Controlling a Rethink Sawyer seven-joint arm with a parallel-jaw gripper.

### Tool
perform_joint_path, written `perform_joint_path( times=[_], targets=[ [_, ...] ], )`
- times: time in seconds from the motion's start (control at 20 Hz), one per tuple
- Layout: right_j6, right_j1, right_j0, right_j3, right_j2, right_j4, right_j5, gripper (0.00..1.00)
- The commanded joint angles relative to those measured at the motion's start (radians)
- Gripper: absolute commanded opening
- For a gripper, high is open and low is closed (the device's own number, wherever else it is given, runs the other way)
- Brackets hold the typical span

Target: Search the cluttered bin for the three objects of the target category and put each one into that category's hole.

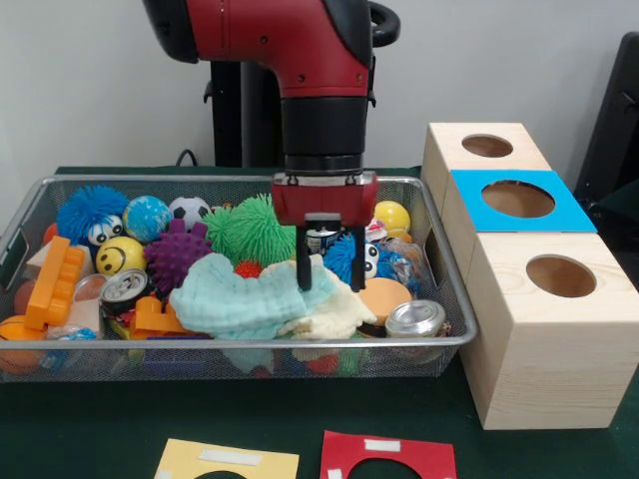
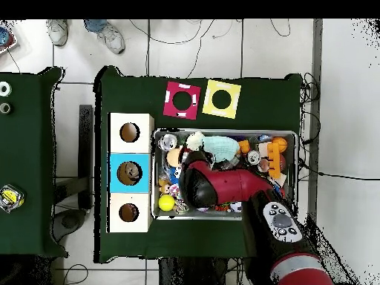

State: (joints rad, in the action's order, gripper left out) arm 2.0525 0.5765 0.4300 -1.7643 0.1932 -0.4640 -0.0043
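Observation:
The silver wire-mesh bin (image 1: 444, 299) is full of clutter: fuzzy and spiky balls, a yellow smiley ball (image 1: 120, 255), orange plastic blocks (image 1: 55, 284), cans (image 1: 414, 318) and two cloths. My gripper (image 1: 329, 282) hangs inside the bin with its fingers (image 1: 356, 261) apart. It stands over the edge of the pale teal cloth (image 1: 235, 299) and the cream cloth (image 1: 329, 317). Nothing is gripped. In the overhead view the arm covers most of the gripper (image 2: 194, 157) above the bin (image 2: 297, 159).
Three wooden boxes with round holes (image 1: 487, 147) stand beside the bin (image 1: 559, 329); the middle one has a blue card (image 1: 517, 200). A yellow card (image 1: 228, 461) and a red card (image 1: 387, 454) lie on the green table. A person's shoes (image 2: 111, 37) show at the overhead view's top.

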Motion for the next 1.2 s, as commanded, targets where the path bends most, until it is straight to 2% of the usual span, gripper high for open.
perform_joint_path(
  times=[0.05,0.35,0.5,0.8,1.1,1.2],
  targets=[
    [0.192,-0.062,0.000,-0.049,-0.116,0.055,-0.055,1.00],
    [0.205,-0.076,-0.042,-0.076,-0.176,0.083,-0.110,1.00],
    [0.191,-0.092,-0.042,-0.067,-0.187,0.083,-0.123,1.00],
    [0.195,-0.195,-0.076,-0.027,-0.227,0.106,-0.198,1.00],
    [0.208,-0.344,-0.137,0.040,-0.255,0.202,-0.333,1.00],
    [0.198,-0.347,-0.141,0.040,-0.250,0.226,-0.345,1.00]
  ],
)
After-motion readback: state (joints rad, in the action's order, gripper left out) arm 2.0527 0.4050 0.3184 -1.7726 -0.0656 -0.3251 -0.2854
